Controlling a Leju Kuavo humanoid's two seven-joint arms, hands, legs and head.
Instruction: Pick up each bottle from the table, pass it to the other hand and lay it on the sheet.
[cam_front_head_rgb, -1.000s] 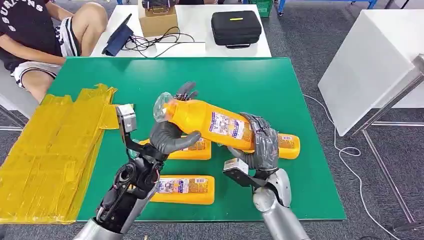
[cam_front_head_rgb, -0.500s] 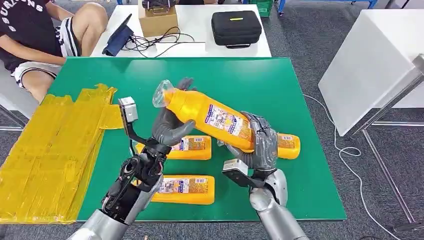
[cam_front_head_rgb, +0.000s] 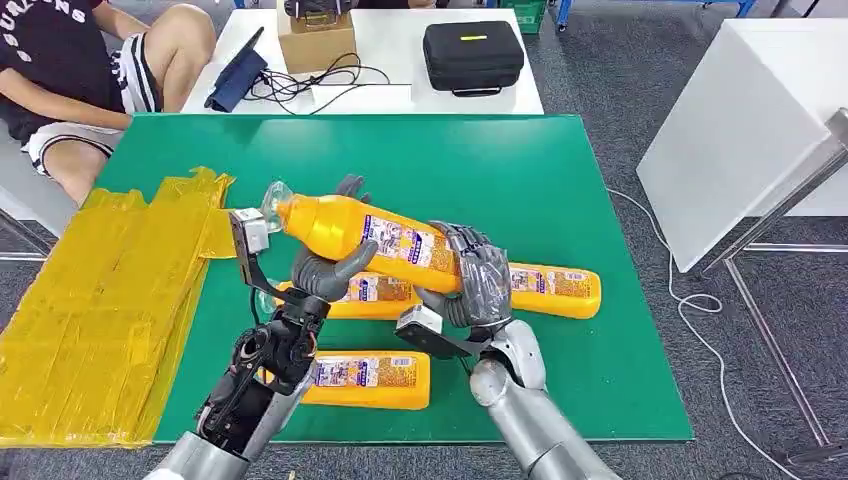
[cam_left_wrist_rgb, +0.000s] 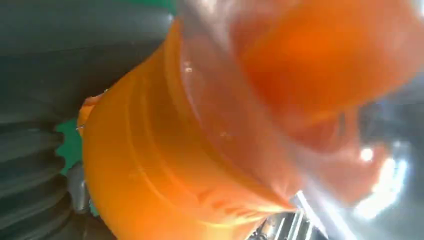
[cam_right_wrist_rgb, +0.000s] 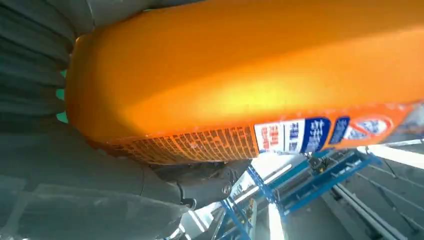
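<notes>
Both the left robot hand (cam_front_head_rgb: 330, 268) and right robot hand (cam_front_head_rgb: 470, 275) gripped one orange bottle (cam_front_head_rgb: 375, 238) above the green counter (cam_front_head_rgb: 520, 170)

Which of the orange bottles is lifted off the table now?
The orange bottle gripped by both the left hand and the right hand, neck toward the yellow sheet. The three others lie flat on the green table.
</notes>
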